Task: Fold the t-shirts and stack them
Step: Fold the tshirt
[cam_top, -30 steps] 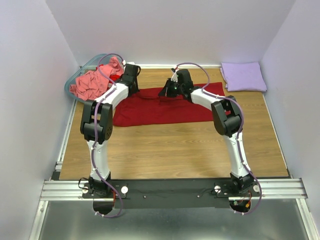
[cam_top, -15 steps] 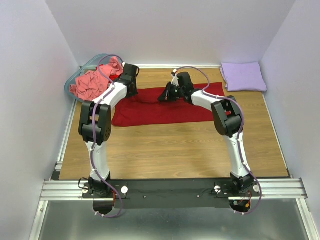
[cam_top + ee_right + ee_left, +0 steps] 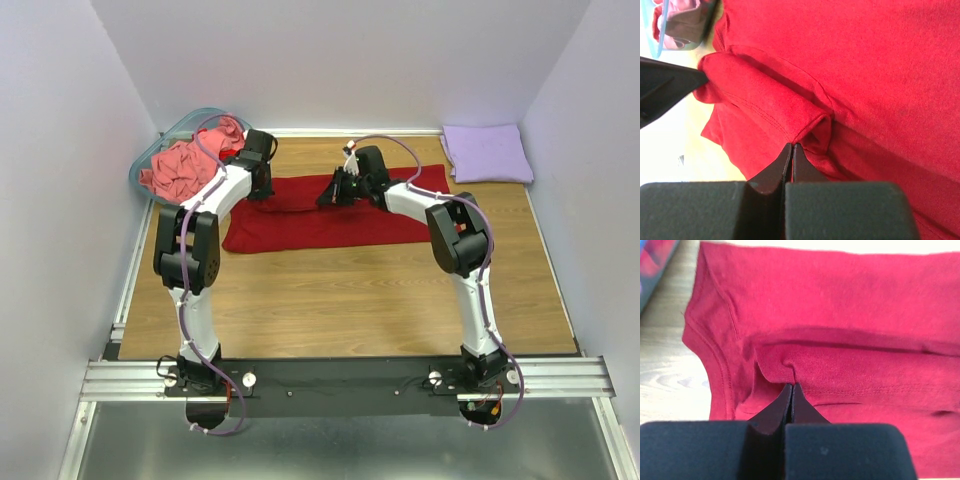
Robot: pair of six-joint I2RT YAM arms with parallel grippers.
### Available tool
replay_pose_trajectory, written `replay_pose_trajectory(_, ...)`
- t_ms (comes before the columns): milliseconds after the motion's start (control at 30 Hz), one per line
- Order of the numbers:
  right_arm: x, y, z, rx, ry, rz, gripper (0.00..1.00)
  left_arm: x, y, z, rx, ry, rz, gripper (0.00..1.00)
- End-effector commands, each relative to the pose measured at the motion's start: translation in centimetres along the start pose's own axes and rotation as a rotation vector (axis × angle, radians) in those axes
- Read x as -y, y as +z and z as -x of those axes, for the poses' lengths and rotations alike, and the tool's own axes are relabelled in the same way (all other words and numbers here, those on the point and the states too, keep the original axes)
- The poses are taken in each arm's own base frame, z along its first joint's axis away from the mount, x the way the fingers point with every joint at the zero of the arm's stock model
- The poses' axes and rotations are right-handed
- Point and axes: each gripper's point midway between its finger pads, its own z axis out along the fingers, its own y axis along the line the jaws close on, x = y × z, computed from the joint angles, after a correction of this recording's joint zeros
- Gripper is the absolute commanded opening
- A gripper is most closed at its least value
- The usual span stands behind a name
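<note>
Position: dark red t-shirt (image 3: 330, 215) was spread across far middle of wooden table (image 3: 350, 300). Left gripper (image 3: 791, 387) was seen pinched tight on raised fold near shirt's left edge; right gripper (image 3: 791, 146) likewise clamped on fold further right. Lavender t-shirt (image 3: 487, 153) was noted folded at far right corner. Salmon-pink t-shirt (image 3: 185, 165) was found crumpled in teal basket (image 3: 138, 170), far left.
</note>
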Motion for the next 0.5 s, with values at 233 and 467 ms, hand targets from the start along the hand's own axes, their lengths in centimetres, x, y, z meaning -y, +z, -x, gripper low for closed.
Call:
replay_pose_trajectory(233, -0.2, -0.5, -2.6, -0.104, 0.030, 0.058, 0.06, -0.8, 2.2, -2.5, -0.040, -0.007, 0.034, 0.09)
replay_pose_trajectory(467, 0.1, -1.8, -2.1, -0.104, -0.059, -0.005, 0.43, -0.5, 0.4, 0.1, 0.050, -0.019, 0.010, 0.55)
